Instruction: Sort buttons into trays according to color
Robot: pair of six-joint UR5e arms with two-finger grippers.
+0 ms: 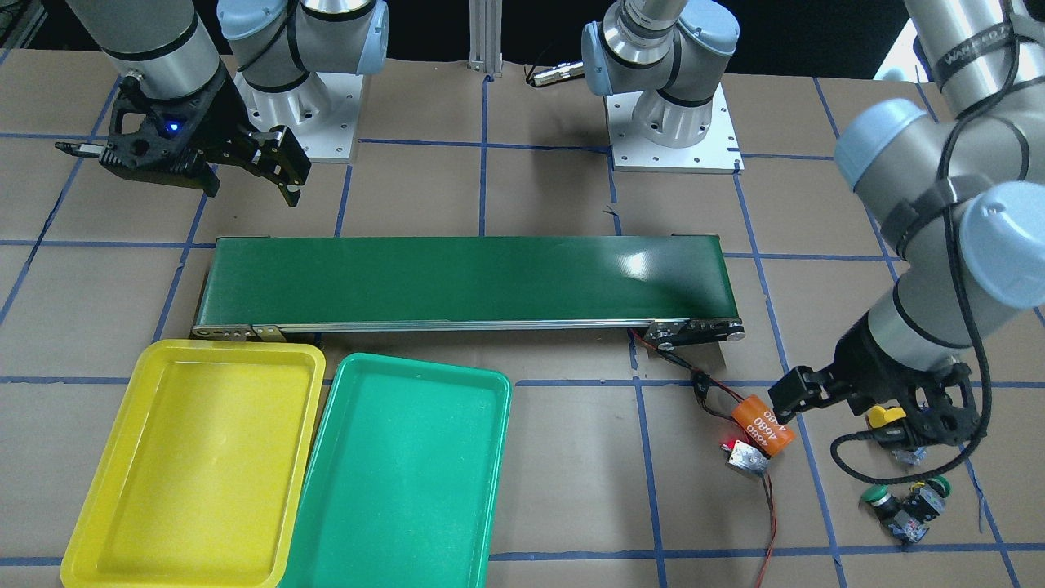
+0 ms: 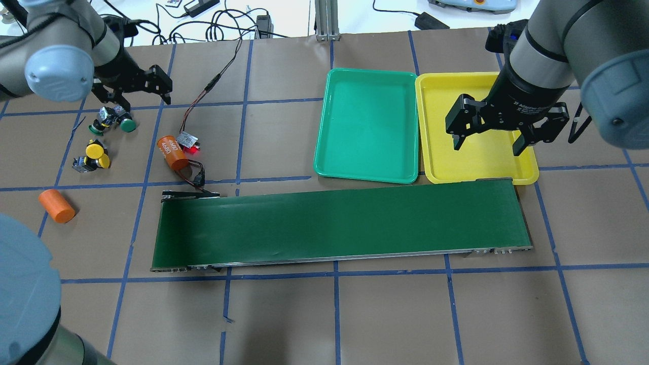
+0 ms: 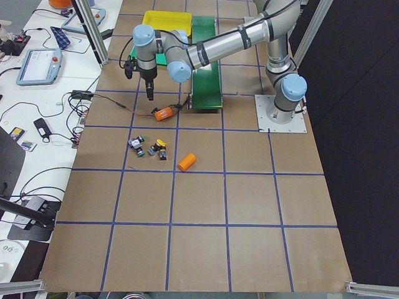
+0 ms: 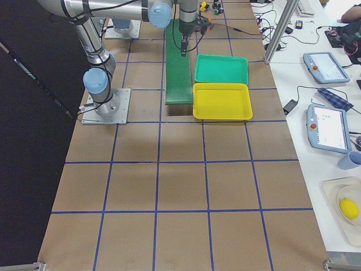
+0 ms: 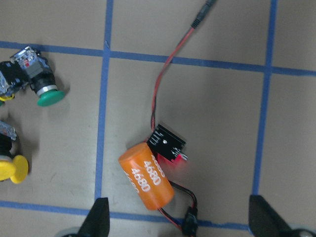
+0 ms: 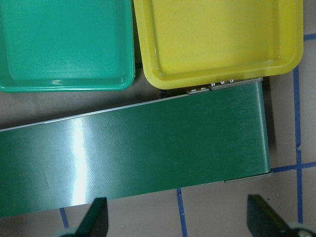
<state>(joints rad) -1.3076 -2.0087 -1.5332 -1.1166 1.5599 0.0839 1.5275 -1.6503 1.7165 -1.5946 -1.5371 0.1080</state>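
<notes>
Four buttons in a clump on the table (image 2: 304,314): green buttons (image 2: 127,124) just beside yellow buttons (image 2: 94,150), well apart from both trays. Left gripper (image 5: 180,219) spread wide and empty, hanging near them over a wired orange cylinder (image 2: 172,152), probably lining up a first pick. Right gripper (image 2: 488,144) likewise spread, holding nothing, poised over the tray end of the belt (image 2: 334,223), likely to receive. Yellow tray and green tray (image 2: 365,121) side by side, nothing in either.

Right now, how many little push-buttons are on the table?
4, clustered at the robot's left: two green buttons farther out, two yellow buttons nearer the robot. None looks hidden.
</notes>
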